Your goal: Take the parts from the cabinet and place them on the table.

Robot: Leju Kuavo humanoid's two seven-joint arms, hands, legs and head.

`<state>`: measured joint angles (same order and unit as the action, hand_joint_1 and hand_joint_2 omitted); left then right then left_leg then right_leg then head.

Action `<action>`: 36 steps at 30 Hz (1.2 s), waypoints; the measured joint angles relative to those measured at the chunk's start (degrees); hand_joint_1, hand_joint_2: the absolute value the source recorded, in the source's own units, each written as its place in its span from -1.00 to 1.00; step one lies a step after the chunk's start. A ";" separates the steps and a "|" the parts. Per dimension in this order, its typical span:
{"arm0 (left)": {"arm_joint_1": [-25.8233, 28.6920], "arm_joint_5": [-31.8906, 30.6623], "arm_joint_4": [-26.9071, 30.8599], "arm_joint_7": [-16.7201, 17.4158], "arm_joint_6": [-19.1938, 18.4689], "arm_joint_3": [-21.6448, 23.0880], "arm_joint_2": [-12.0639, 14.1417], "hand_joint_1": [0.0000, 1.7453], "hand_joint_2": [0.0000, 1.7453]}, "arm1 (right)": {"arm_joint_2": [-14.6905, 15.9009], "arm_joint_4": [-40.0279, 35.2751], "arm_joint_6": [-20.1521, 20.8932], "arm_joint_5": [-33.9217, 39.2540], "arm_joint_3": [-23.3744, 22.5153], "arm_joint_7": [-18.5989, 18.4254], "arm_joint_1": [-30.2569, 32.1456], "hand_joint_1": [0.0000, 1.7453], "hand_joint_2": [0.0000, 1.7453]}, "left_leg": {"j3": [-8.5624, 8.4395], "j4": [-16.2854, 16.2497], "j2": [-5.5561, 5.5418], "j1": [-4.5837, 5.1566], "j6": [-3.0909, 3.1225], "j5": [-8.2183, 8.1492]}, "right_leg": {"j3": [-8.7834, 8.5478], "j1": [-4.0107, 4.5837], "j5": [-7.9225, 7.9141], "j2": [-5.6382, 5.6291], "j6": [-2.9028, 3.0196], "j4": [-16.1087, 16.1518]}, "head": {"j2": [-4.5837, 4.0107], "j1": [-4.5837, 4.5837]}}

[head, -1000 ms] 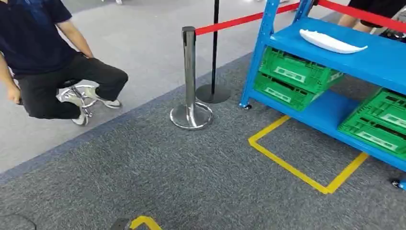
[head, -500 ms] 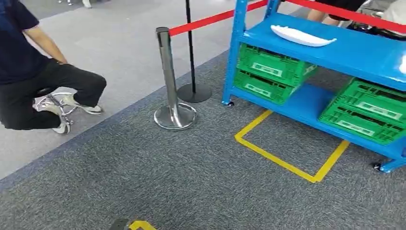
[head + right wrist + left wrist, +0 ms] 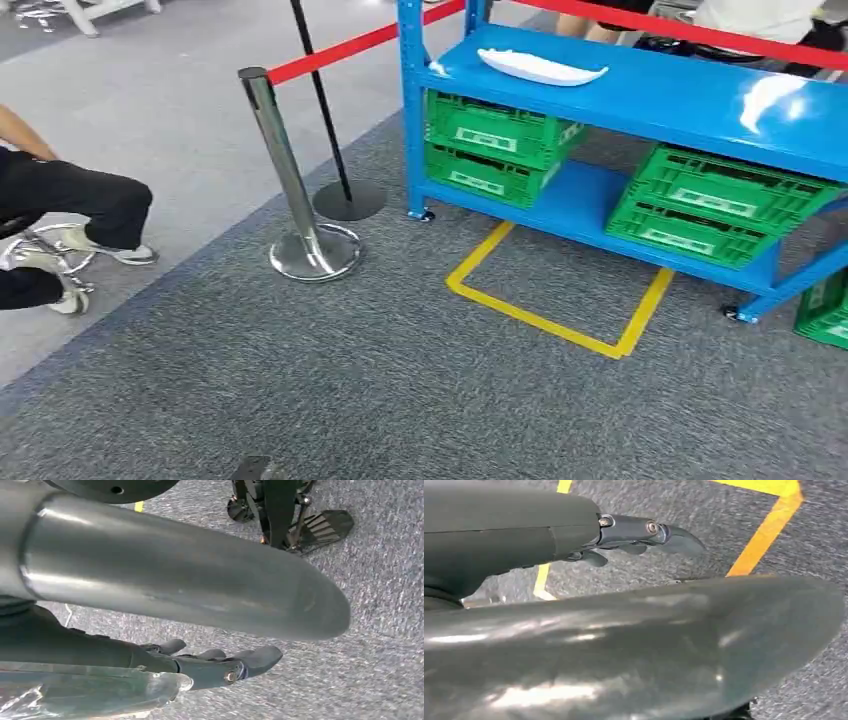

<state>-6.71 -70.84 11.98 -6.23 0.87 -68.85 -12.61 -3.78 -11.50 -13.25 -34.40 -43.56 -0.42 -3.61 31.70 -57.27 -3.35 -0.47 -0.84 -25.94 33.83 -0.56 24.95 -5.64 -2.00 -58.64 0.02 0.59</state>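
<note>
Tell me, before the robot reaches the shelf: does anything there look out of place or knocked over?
Nothing stands out. The white part lies flat on the blue cabinet's top shelf, the green crates sit stacked squarely below, and the stanchion stands upright.

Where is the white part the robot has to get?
In the head view, the white part lies on the top shelf of the blue cabinet, toward its left end, just above the stacked green crates.
</note>
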 joint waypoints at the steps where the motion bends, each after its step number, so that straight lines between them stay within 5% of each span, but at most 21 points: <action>1: 0.04 0.00 0.00 0.02 0.00 0.17 0.00 -1.00 -1.00 | 0.00 0.00 0.00 0.00 0.00 0.00 0.18 -1.00 -1.00 | 0.01 0.00 0.37 0.26 0.33 0.01 | -0.03 -0.24 -0.22 -0.36 -0.44 0.40 | 0.00 0.20; 3: -0.04 -0.04 0.00 0.00 0.00 0.33 -0.04 -1.00 -1.00 | 0.00 0.00 0.00 0.02 0.00 0.00 0.60 -1.00 -1.00 | -0.10 0.63 1.38 -0.15 1.30 0.58 | 0.52 -0.38 -0.37 -1.01 -1.22 0.69 | 0.00 0.11; 5: -0.13 -0.09 0.00 0.02 0.00 0.37 -0.07 -1.00 -1.00 | -0.04 0.00 0.28 0.02 0.00 -0.04 0.60 -1.00 -1.00 | -0.11 0.69 2.29 -0.02 2.00 0.63 | 2.27 -0.09 2.37 3.26 -1.37 -3.15 | 0.00 -0.39; 10: -0.09 -0.09 0.00 0.00 0.00 0.37 -0.07 -1.00 -1.00 | -0.04 0.02 0.29 0.02 0.00 -0.04 0.54 -1.00 -1.00 | -0.10 0.69 2.41 0.02 2.08 0.61 | 2.69 -0.09 2.95 3.58 -1.42 -4.14 | 0.00 -0.42; 12: 0.11 -0.11 0.00 0.00 0.00 0.41 -0.07 -1.00 -1.00 | -0.04 0.02 0.35 0.02 0.00 -0.04 0.23 -1.00 -1.00 | -0.11 0.67 3.51 0.27 2.17 0.55 | 6.17 -0.11 6.59 4.81 -1.59 -11.73 | 0.00 -0.37; 13: 0.14 -0.11 0.00 0.00 0.00 0.50 -0.04 -1.00 -1.00 | -0.04 0.02 0.35 0.02 0.00 -0.04 0.46 -1.00 -1.00 | -0.14 0.64 5.14 0.44 2.22 0.46 | 8.20 -0.09 7.23 5.17 -1.69 -16.72 | 0.00 -0.39; 14: 0.08 -0.11 0.00 0.00 0.00 0.66 -0.09 -1.00 -1.00 | -0.04 0.02 0.37 0.02 0.00 -0.04 0.57 -1.00 -1.00 | -0.49 0.62 6.11 0.43 2.00 0.24 | 2.17 -0.09 1.99 6.05 -1.41 -5.87 | 0.00 -0.42; 15: 0.07 -0.11 0.00 0.02 0.00 0.70 -0.11 -1.00 -1.00 | -0.04 0.02 0.39 0.02 0.00 -0.04 0.45 -1.00 -1.00 | -0.74 0.58 6.54 0.48 1.76 0.07 | -0.85 -0.01 0.56 8.18 -1.30 -0.62 | -0.02 -0.44; 16: 0.07 -0.11 0.00 0.00 0.00 0.70 -0.07 -1.00 -1.00 | -0.04 0.02 0.42 0.02 0.00 -0.04 0.14 -1.00 -1.00 | -0.77 0.42 6.86 1.01 1.40 -0.16 | -1.11 0.37 1.21 8.78 -0.98 0.25 | 0.00 -0.35; 20: -0.04 -0.11 0.00 0.02 0.00 0.74 -0.11 -1.00 -1.00 | -0.04 0.02 0.42 0.00 0.00 -0.11 0.18 -1.00 -1.00 | -0.92 0.61 8.25 0.75 0.20 -0.03 | -0.98 0.51 0.61 6.70 0.42 0.37 | 0.00 -0.37; 21: -0.09 -0.13 0.00 0.00 0.02 0.74 -0.09 -1.00 -1.00 | -0.04 0.02 0.42 -0.02 0.00 -0.11 0.28 -1.00 -1.00 | -0.78 -0.01 6.83 0.57 -0.35 -0.73 | -1.10 0.12 0.31 6.21 0.81 0.70 | 0.00 -0.24; 22: -0.10 -0.13 0.00 0.00 0.02 0.76 -0.09 -1.00 -1.00 | -0.02 0.02 0.42 -0.09 0.00 -0.11 0.22 -1.00 -1.00 | 0.40 -2.48 5.01 0.52 -0.67 -2.58 | -1.05 -0.03 0.17 5.90 1.10 0.76 | 0.00 -0.02; 23: -0.05 -0.13 0.00 0.00 0.04 0.79 -0.09 -1.00 -1.00 | -0.02 0.02 0.42 -0.11 0.00 -0.11 0.11 -1.00 -1.00 | 2.35 -6.70 4.32 0.40 -0.85 -4.87 | -0.92 -0.08 0.11 5.45 1.22 0.76 | 0.00 -0.09; 25: 0.09 -0.13 0.00 0.02 0.11 0.79 -0.02 -1.00 -1.00 | -0.02 0.02 0.48 -0.15 0.00 -0.11 0.01 -1.00 -1.00 | 6.77 -15.62 3.89 0.35 -1.10 -8.42 | -0.77 -0.07 0.08 4.33 1.37 0.75 | 0.00 -0.09; 26: 0.13 -0.13 0.00 0.02 0.13 0.77 -0.02 -1.00 -1.00 | -0.02 0.02 0.52 -0.17 0.00 -0.11 0.06 -1.00 -1.00 | 8.07 -17.86 3.78 0.35 -1.10 -8.71 | -0.74 -0.08 0.08 3.78 1.37 0.75 | 0.00 -0.07; 28: 0.08 -0.13 0.00 0.02 0.13 0.79 0.00 -1.00 -1.00 | -0.02 0.02 0.66 -0.17 0.00 -0.20 0.17 -1.00 -1.00 | 6.55 -14.08 3.66 0.26 -1.01 -5.00 | -0.81 -0.13 0.02 2.61 1.27 0.73 | 0.00 -0.09; 30: 0.05 -0.13 0.00 0.02 0.15 0.79 0.04 -1.00 -1.00 | -0.04 0.04 0.70 -0.24 0.00 -0.28 0.13 -1.00 -1.00 | 1.68 -4.20 2.46 0.02 -0.88 -0.03 | -0.85 -0.31 -0.13 1.39 0.93 0.73 | 0.00 -0.07; 31: 0.03 -0.15 0.00 0.00 0.15 0.79 0.02 -1.00 -1.00 | -0.04 0.04 0.77 -0.28 0.00 -0.28 0.05 -1.00 -1.00 | 0.00 -0.84 0.22 -0.27 -0.93 0.56 | -0.68 -0.20 -0.21 0.87 0.59 0.69 | 0.00 0.04; 32: -0.05 -0.22 0.00 0.00 0.15 0.81 0.00 -1.00 -1.00 | -0.04 0.04 0.81 -0.33 0.00 -0.33 -0.09 -1.00 -1.00 | -0.35 0.55 0.10 -0.42 -0.66 0.08 | -0.16 0.04 -0.07 0.18 0.18 0.14 | 0.00 0.04; 36: -0.24 -0.33 0.00 0.02 0.15 0.83 -0.11 -1.00 -1.00 | -0.02 0.04 0.81 -0.42 0.00 -0.46 0.66 -1.00 -1.00 | -0.32 0.82 1.79 -0.36 0.97 0.58 | 0.45 -0.36 -0.37 -0.38 -1.25 0.74 | 0.00 0.09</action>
<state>-6.95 -71.17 11.98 -6.21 1.03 -68.02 -12.72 -3.80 -11.45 -12.44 -34.82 -43.56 -0.87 -2.95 31.37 -56.46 -1.56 -0.83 0.13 -25.36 34.27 -0.92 24.58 -6.02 -3.25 -57.90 0.02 0.68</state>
